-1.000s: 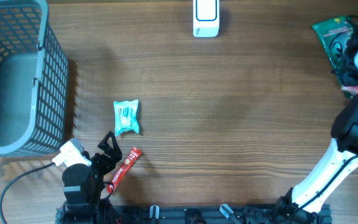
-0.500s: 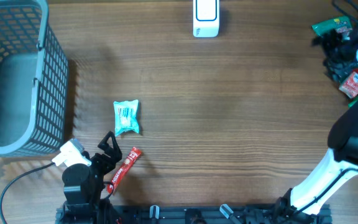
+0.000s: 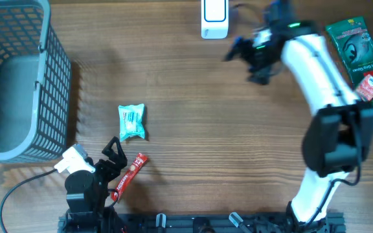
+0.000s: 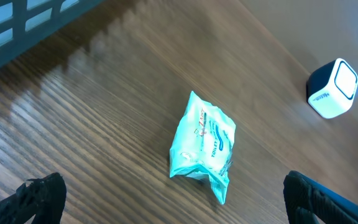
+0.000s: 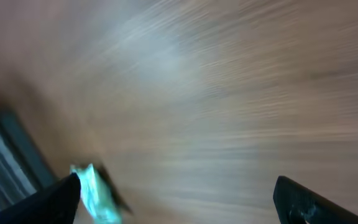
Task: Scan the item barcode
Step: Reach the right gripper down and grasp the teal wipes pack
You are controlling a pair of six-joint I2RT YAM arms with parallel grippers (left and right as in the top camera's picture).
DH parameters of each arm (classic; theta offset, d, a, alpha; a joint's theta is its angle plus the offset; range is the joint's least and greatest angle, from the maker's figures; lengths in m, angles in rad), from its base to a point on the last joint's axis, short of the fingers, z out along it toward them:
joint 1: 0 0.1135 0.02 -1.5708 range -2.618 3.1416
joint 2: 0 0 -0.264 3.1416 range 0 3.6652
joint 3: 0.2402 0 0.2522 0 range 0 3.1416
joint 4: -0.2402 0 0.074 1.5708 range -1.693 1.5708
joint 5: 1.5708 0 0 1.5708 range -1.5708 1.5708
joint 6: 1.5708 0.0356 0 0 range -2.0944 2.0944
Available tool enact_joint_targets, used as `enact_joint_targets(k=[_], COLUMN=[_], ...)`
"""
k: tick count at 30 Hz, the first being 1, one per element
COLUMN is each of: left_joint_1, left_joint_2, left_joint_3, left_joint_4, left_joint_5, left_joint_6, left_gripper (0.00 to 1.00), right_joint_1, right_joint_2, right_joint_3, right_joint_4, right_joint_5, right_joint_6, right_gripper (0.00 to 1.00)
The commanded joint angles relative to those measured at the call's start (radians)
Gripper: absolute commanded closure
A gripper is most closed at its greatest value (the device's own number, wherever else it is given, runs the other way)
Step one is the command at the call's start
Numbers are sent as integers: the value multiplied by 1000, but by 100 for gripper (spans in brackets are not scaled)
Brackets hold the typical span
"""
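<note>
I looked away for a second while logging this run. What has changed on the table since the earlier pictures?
The right gripper left the green packet lying on the right and swung left toward the scanner, jaws open and empty. The left gripper, teal packet, red stick, basket and scanner stayed put.

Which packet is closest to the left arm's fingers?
The teal packet, just ahead of the left fingers; the long red stick packet lies farther off, the green packet far away.

One basket, one scanner, one teal packet, one red sachet, one green packet and one small red packet.
</note>
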Motion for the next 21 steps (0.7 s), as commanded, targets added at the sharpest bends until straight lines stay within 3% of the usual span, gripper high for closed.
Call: enact_joint_targets(k=[1,11,17,21], left_joint_1=[-6,-6,-6,-6], left_joint_2=[-1,-1,-1,-1], left_joint_3=[-10,-10,-10,-10], left_joint_4=[-1,-1,-1,-1], left_joint_5=[-10,-10,-10,-11], left_joint_6=[-6,-6,-6,-6], left_gripper=[0,0,0,0], right_joint_1=[157,461,535,536], right_joint_2=[0,21,116,155], right_joint_3=[-60,-173,-173,-173], right_joint_4=[98,449,665,686], right_joint_5=[-23,-52,-53,-79], right_joint_6=[-122,-121,-98,-34], right_gripper=[0,0,0,2])
